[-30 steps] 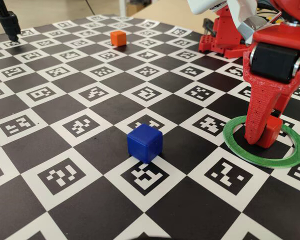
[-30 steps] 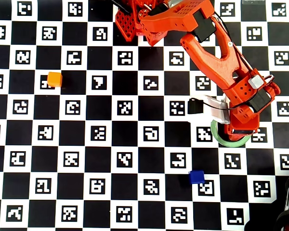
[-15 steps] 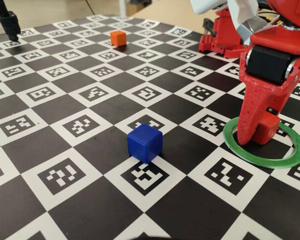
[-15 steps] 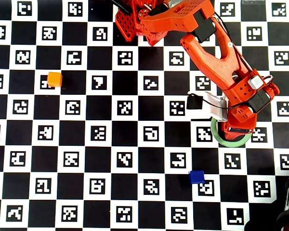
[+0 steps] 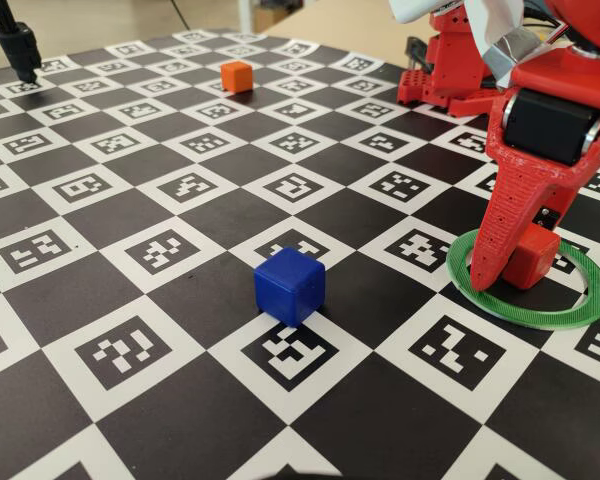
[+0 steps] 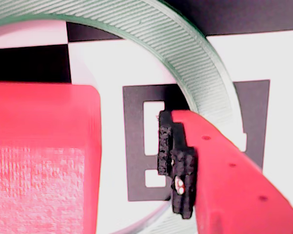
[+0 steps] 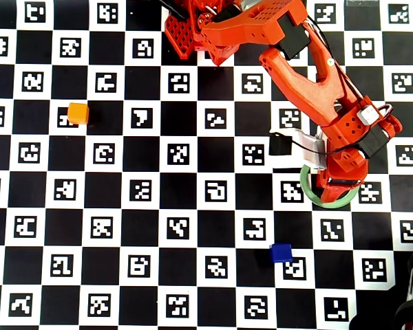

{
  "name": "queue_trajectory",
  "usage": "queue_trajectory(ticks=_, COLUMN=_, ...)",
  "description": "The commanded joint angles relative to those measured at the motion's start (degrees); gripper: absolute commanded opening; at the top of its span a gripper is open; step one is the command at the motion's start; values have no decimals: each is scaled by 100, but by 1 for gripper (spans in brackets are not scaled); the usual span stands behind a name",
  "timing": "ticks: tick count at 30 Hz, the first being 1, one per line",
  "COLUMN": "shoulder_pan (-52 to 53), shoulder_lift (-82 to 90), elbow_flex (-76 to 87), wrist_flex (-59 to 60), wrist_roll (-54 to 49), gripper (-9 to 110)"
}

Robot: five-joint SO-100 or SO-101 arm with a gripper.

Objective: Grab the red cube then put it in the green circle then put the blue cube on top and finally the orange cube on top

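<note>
Red cube [image 5: 531,257] set inside green circle [image 5: 528,278], on board. Gripper [image 6: 136,161] parted, gap seen beside cube in wrist view. Straight lift advised; cube not to be nudged.

red cube [image 5: 532,257] inside green circle [image 5: 529,279], hand [image 5: 505,270] around it, blue cube [image 5: 290,286] apart

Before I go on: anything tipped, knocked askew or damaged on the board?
Nothing stands out. The small red plastic cube sits inside the flat green ribbed ring beside the claw; the blue cube and orange cube stand flat on the checkered board.
</note>
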Motion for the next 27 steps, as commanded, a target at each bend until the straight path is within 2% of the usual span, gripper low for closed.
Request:
queue_trajectory(ticks=1, shoulder_pan=-62, shoulder_lift=571, elbow_flex=-62, wrist_flex=35, wrist_roll=-18, gripper=44)
queue_trajectory(ticks=10, shoulder_pan=-44, shoulder_lift=642, elbow_flex=-369, wrist_flex=176, wrist_roll=-211, gripper=43)
queue_trajectory(ticks=27, shoulder_pan=281, shoulder_lift=844, elbow_flex=-1890, wrist_flex=1538, wrist_roll=-536, gripper=43)
